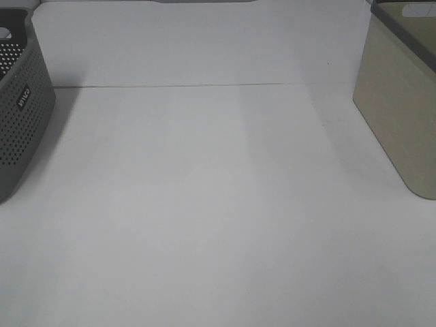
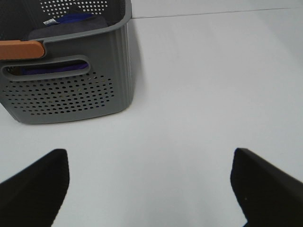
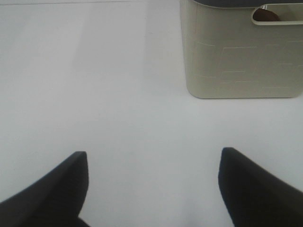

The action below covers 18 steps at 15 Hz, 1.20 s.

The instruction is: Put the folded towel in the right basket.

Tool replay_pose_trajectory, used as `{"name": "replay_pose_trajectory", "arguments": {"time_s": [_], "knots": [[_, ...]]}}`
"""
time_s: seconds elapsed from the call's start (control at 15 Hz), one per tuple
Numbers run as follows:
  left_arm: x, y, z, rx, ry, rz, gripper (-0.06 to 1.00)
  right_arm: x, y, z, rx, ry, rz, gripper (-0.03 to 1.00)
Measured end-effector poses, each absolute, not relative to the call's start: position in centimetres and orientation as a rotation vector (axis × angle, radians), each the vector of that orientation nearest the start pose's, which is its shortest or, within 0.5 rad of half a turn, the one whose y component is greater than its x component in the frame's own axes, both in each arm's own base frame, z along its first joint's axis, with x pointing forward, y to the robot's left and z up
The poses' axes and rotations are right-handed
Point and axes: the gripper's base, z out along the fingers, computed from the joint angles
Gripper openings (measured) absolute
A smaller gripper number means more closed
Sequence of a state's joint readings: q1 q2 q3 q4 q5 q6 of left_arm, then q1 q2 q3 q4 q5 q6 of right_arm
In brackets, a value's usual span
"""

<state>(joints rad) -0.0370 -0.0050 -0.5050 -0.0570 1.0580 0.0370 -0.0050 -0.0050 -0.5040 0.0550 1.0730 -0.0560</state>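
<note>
The right basket (image 1: 398,109) is beige with a grey rim and stands at the table's right edge; it also shows in the right wrist view (image 3: 236,52). In the left wrist view, folded grey and purple cloth (image 2: 66,26) lies inside the grey perforated basket (image 2: 71,94); I cannot tell if it is the towel. My left gripper (image 2: 151,189) is open and empty over bare table, short of the grey basket. My right gripper (image 3: 154,189) is open and empty, short of the beige basket. Neither gripper shows in the exterior high view.
The grey basket (image 1: 20,116) stands at the table's left edge and has an orange grip (image 2: 21,48) on its rim. Something brown (image 3: 266,15) shows through the beige basket's handle hole. A seam (image 1: 204,86) crosses the white table (image 1: 204,204).
</note>
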Motion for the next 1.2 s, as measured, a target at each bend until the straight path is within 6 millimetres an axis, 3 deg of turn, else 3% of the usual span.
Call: {"name": "replay_pose_trajectory", "arguments": {"time_s": [1.2], "knots": [[-0.64,-0.43,27.90,0.078,2.029,-0.068,0.88,-0.66,0.07,27.78,-0.008,2.042,-0.001,0.72]]}}
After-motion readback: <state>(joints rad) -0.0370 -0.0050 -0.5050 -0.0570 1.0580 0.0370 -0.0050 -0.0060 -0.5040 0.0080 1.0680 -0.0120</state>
